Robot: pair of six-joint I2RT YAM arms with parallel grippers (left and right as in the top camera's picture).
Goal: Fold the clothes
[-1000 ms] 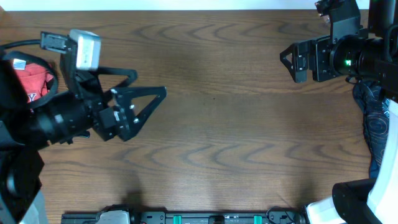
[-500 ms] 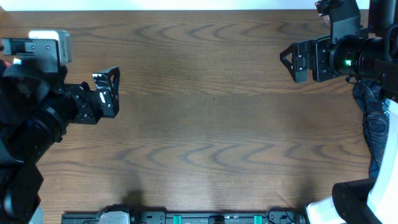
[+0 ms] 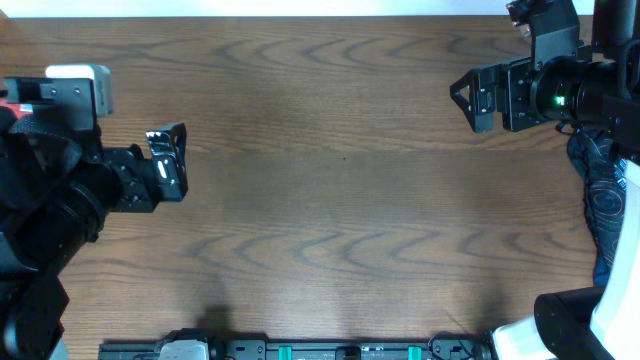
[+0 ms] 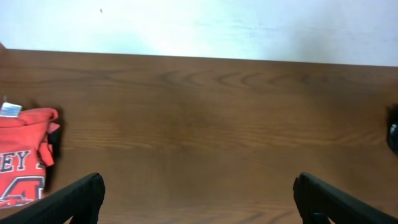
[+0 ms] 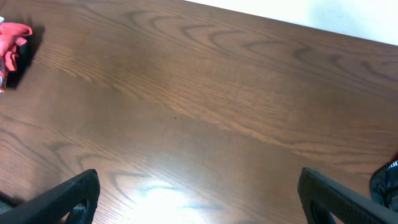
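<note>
A broad table [image 3: 340, 210] of dark brown wood grain is stretching across the overhead view, with two black robot arms reaching in over it from opposite ends. The left arm [image 3: 50, 220] is bulking over the table's left end. Its left gripper [image 3: 183, 162] is pointing toward the middle with jaws spread wide and nothing between them. The left wrist view is showing the two black fingers [image 4: 78, 196] standing far apart at the bottom corners, only wood between them. The right arm [image 3: 580, 85] is hanging over the far right corner, a green light [image 3: 557, 100] glowing on it. The right gripper [image 3: 462, 105] is likewise gaping at full spread and holding nothing, its fingers [image 5: 71, 196] framing bare wood in the right wrist view.

The clothes are lying at the two ends of the table, well apart from each other. A navy swirl-patterned garment [image 3: 598, 205] is draping along the right edge, beneath the right arm. A coral-red T-shirt [image 4: 22, 165] is lying crumpled at the left end, near the left gripper's left finger in the wrist view, with white-and-navy lettering showing on its front. From overhead the left arm is hiding nearly all of it, and the right wrist camera is catching it only small and red at the far-left edge. A strip of black cloth [image 4: 55, 140] is showing against the shirt's right side, too little of it in view to tell its shape. A small white tag [image 4: 10, 109] is sticking up at the shirt's top
</note>
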